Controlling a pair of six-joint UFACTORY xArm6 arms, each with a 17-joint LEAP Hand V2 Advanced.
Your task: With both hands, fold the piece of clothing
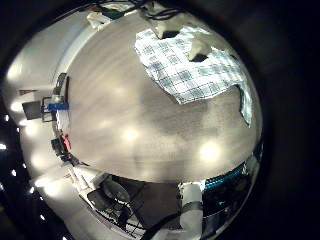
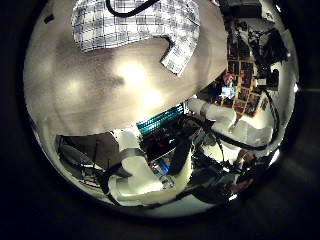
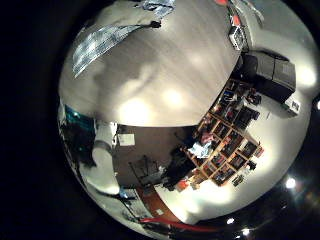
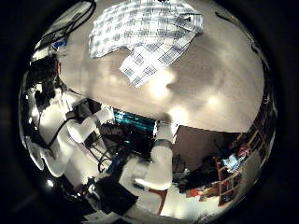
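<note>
Hovering well above the table [image 1: 130,120], I see the checked shirt [image 4: 149,35] lying spread on it, untouched, at my twelve o'clock. The left palm shows two of my own fingers over the shirt; I judge folding not yet begun.

1 checked shirt [image 4: 149,37], lying on 1 table [image 4: 206,84]; 2 robot arms.

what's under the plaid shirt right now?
The plaid shirt lies spread on the wooden table, one sleeve sticking out onto bare tabletop. Nothing shows around its edges besides the table surface. Whatever sits beneath the cloth itself is covered and cannot be seen.
</note>
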